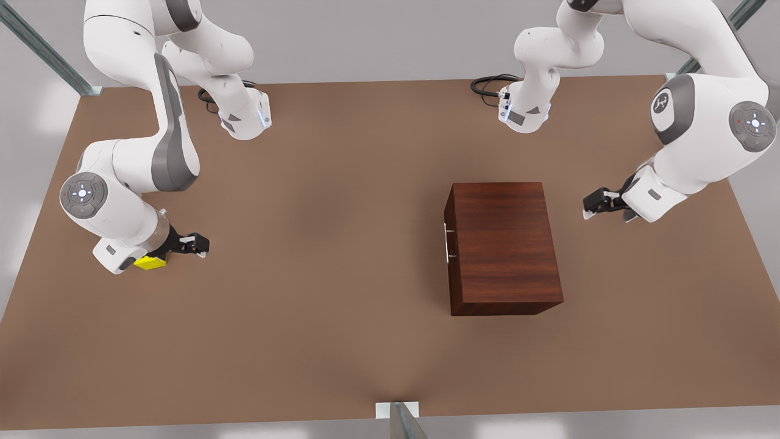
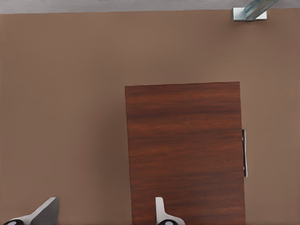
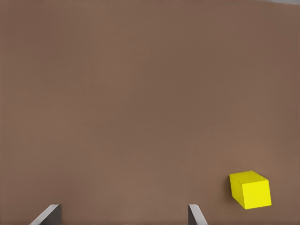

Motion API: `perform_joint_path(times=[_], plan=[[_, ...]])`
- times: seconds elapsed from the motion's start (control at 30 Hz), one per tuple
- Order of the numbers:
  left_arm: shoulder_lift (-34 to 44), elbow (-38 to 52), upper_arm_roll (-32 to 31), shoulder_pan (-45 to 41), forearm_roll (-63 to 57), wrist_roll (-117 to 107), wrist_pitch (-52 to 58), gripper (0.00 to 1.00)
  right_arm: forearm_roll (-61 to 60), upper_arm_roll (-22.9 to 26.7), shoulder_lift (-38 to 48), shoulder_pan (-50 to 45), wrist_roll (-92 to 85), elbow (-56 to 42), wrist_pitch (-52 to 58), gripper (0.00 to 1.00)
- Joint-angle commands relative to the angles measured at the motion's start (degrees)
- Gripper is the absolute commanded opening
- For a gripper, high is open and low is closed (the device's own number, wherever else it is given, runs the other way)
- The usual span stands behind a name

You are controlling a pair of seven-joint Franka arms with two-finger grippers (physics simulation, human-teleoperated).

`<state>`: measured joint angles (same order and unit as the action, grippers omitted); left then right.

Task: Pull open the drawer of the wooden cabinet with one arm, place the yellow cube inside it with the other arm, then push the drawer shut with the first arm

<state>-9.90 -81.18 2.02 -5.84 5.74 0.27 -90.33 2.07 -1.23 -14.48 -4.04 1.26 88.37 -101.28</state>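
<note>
The wooden cabinet [image 1: 503, 244] [image 2: 185, 150] stands on the table at the front view's right. Its drawer is shut flush, with the silver bar handle [image 1: 446, 242] [image 2: 244, 153] on the face turned toward the front view's left. My left gripper [image 1: 590, 204] [image 2: 104, 215] hovers open just off the cabinet's opposite side, holding nothing. The yellow cube [image 1: 150, 263] [image 3: 251, 189] rests on the table at the front view's far left, partly hidden under the right arm's wrist. Above and beside the cube hangs my right gripper [image 1: 198, 244] [image 3: 122, 216], open and apart from it.
The brown table [image 1: 341, 341] spreads wide between the cube and the cabinet. Both arm bases [image 1: 247, 119] [image 1: 524, 113] and a black cable [image 1: 487, 82] sit at the far edge. A metal post [image 1: 399, 417] [image 2: 251, 11] stands at the near edge.
</note>
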Motion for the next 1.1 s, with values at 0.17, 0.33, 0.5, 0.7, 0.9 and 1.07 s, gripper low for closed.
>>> perform_joint_path(times=[0.17,0.33,0.5,0.7,0.9,1.07], plan=[[-5.0,3.6,-0.1,-16.7,-3.8,-17.5,-1.0,1.00,-0.1,0.0,0.0,0.1,0.5,-0.1,-0.1,1.00],[-12.2,8.4,-0.1,-30.6,-6.2,-50.2,-2.2,1.00,-0.1,0.1,0.2,0.0,0.8,-0.4,-0.1,1.00],[-19.3,8.1,0.0,-34.9,-7.4,-66.4,-11.2,1.00,0.0,0.4,0.2,0.3,0.1,-0.4,-0.1,1.00],[-24.6,6.7,0.8,-35.2,-16.8,-61.4,-16.5,1.00,0.0,0.6,0.2,0.7,0.1,-0.4,-0.1,1.00],[-27.7,6.7,0.6,-36.1,-19.4,-62.2,-16.5,1.00,0.0,0.6,0.1,0.7,0.1,-0.4,-0.1,1.00],[-29.0,5.4,0.6,-36.1,-23.1,-61.0,-17.2,1.00,0.0,0.5,0.1,0.7,0.1,-0.4,-0.1,1.00]])
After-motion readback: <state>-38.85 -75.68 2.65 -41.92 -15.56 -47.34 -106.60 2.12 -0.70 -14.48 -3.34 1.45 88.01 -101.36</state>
